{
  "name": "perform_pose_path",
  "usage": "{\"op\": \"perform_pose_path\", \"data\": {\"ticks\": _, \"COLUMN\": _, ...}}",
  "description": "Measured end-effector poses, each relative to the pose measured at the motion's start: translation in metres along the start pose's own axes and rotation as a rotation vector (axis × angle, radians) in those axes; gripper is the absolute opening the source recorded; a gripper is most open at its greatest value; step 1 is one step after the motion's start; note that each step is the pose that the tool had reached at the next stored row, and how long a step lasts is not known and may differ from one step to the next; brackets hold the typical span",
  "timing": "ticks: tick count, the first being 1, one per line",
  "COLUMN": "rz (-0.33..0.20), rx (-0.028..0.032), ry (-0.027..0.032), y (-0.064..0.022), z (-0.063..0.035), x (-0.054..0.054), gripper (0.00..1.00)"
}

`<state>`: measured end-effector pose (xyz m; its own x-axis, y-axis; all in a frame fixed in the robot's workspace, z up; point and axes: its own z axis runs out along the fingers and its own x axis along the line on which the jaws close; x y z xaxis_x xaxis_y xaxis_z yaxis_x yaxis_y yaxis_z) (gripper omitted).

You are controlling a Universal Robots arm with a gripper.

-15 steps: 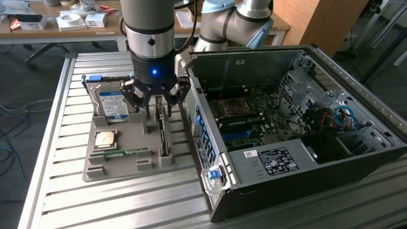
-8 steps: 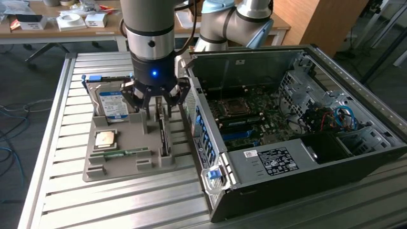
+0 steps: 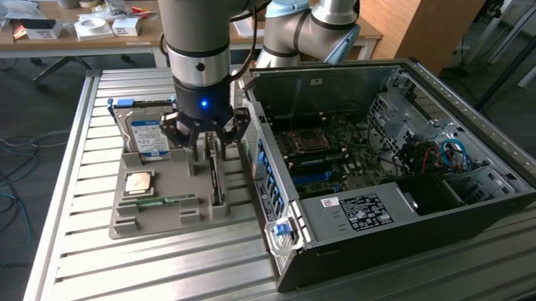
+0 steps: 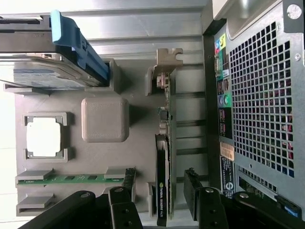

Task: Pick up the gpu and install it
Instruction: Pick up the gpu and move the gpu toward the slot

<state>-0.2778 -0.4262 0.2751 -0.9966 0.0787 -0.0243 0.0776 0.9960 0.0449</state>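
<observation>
You held the gripper (image 3: 209,139) wide over the upright gpu (image 3: 216,182), left of centre in the exterior view; centring it between the fingers (image 4: 192,186) looked key.

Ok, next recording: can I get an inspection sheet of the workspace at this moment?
Surface: slatted metal table, carrying a grey tray and an open case on the exterior view's right.
Job's things: gpu standing on edge in its tray slot, not yet in the case.
Clutter: hard drive, CPU and memory stick, all seated in the tray.
Grippers: tool open, low over the gpu, one jaw on each side, holding nothing.
Cables: blue and red cables inside the case; more on the floor.
Surroundings: desk with white boxes behind; wooden cabinet.
</observation>
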Motion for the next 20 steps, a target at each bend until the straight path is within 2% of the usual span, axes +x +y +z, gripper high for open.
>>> {"op": "perform_pose_path", "data": {"ticks": 6, "rz": 0.0, "rx": 0.0001, "ry": 0.0001, "y": -0.0004, "z": 0.009, "x": 0.0003, "gripper": 0.53}}
{"op": "perform_pose_path", "data": {"ticks": 20, "rz": 0.0, "rx": 0.0001, "ry": 0.0007, "y": -0.001, "z": 0.0092, "x": -0.0029, "gripper": 0.53}}
